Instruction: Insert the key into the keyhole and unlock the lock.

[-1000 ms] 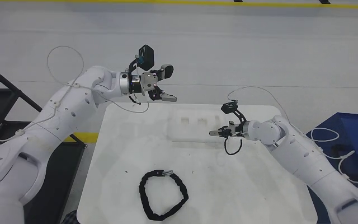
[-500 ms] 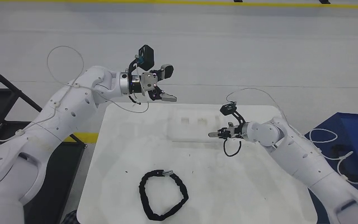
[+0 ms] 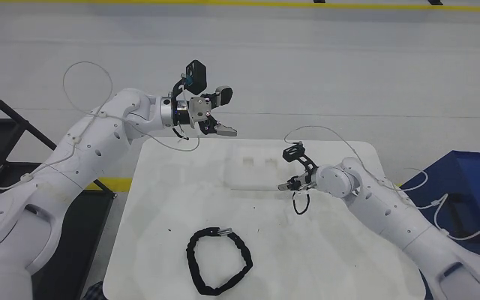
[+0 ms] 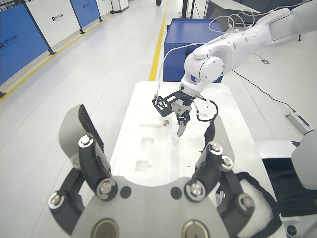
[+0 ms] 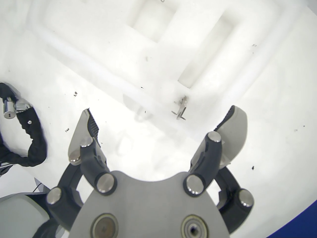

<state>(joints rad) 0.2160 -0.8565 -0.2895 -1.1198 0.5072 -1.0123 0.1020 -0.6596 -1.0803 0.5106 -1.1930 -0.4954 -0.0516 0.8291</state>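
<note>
Key (image 5: 181, 108): small and silvery metal, with a thin shaft and a short crosspiece at one end; finer detail is too blurred to tell. It lies flat on the rim of the foam tray, just beside the corner of one recess, toward the table's far edge and a little right of its middle. Nothing touches it.

Lock (image 3: 219, 260): a chain in a black fabric sleeve, closed into a loop. A short silver cylinder joins its ends, and the right wrist view shows the round face with the keyhole. It lies flat near the table's near edge, left of the middle and well apart from the key.

Right hand (image 5: 159, 118): released, fingers spread wide with nothing between them. It hangs low over the table at the tray's right end, with the key just beyond its fingertips.

Left hand (image 3: 227, 112): released and empty, held in the air just beyond the table's far edge near the far left corner. It is well apart from key and lock.

Foam tray (image 3: 247, 177): a white block with rectangular recesses, lying by the middle of the far edge.

Table (image 3: 337, 255): white, with rounded corners.
</note>
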